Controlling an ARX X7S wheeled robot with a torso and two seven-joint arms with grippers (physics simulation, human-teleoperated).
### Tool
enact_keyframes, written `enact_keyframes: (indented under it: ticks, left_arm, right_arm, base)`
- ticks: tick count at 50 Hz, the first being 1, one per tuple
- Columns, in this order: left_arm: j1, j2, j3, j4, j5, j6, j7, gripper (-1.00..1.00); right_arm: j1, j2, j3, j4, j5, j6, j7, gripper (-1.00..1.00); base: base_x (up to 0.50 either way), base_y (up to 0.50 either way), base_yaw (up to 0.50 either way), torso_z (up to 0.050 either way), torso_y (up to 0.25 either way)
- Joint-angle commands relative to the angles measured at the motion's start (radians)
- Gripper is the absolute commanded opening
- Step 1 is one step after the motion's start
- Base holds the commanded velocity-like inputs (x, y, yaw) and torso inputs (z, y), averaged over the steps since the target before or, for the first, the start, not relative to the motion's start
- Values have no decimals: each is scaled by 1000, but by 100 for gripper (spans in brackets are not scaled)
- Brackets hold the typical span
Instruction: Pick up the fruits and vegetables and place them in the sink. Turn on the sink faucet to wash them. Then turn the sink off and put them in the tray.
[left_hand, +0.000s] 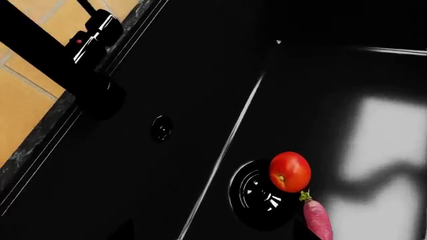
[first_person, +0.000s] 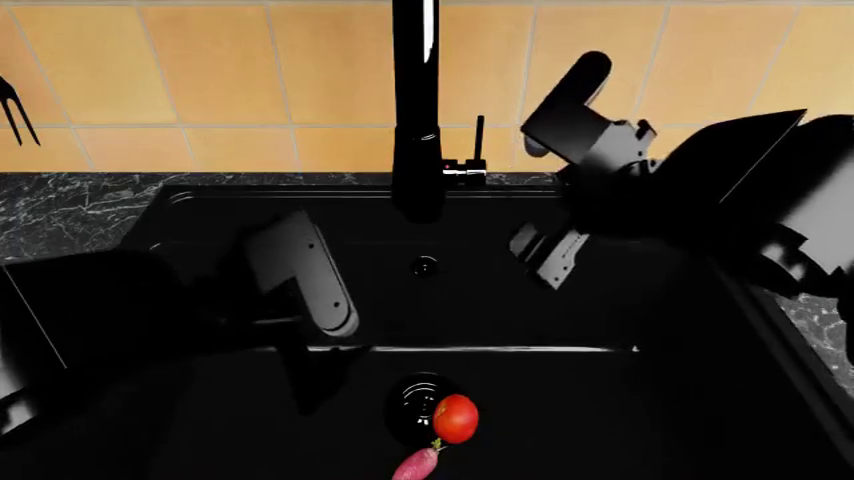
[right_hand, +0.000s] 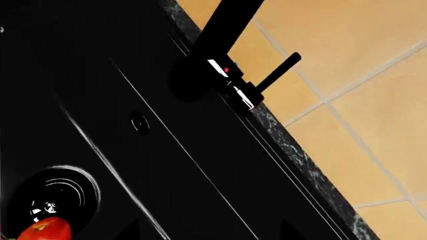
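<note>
Both arms are clad in matte black angular housings. The left arm (first_person: 300, 275) ends in a dark grey rounded link. The right arm (first_person: 587, 130) shows grey blocky segments with pale edges.

Glossy red tomato (first_person: 455, 418) sits on the floor of the matte black sink (first_person: 694, 400), at the edge of the round drain, with the pink radish (first_person: 415, 464) just beside it, its green stem end toward the tomato. Sink is a deep rectangular basin set in grey marbled counter. Slim black faucet (first_person: 415, 110) stands upright at the back rim, its thin side lever (first_person: 479, 138) upright beside the spout; no tray in view.
</note>
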Motion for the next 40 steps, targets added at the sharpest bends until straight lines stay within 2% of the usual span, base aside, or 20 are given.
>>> enact_keyframes:
  ticks: [1,8,15,30,34,40]
  left_arm:
    - [-44,-40,-47,93,-59,-70,-66,100]
    - [-74,-45,-49,96,-68,-104,-64,100]
    - [-92,-36,-46,96,-68,-112,-54,100]
    - [-72,-21,-12,76,-27,-77,-32,100]
    - [-68,-19,-9,73,-22,-69,-29,100]
    - [-64,-14,-3,68,-14,-61,-26,100]
  right_arm:
    - [72,-34,50,77,-21,42,89,100]
    - [141,-78,21,135,-60,72,91,100]
    - [167,-157,1,272,-111,-15,43,100]
    - [214,-483,21,1020,-268,-443,-48,100]
    - [234,-583,35,1286,-295,-578,-90,100]
    - [202,-578,174,1289,-341,-599,-57,100]
  base:
    - [0,0,0,0,0]
    - [0,0,0,0,0]
    - [0,0,0,0,0]
    - [0,0,0,0,0]
    - [0,0,0,0,0]
    - [0,0,0,0,0]
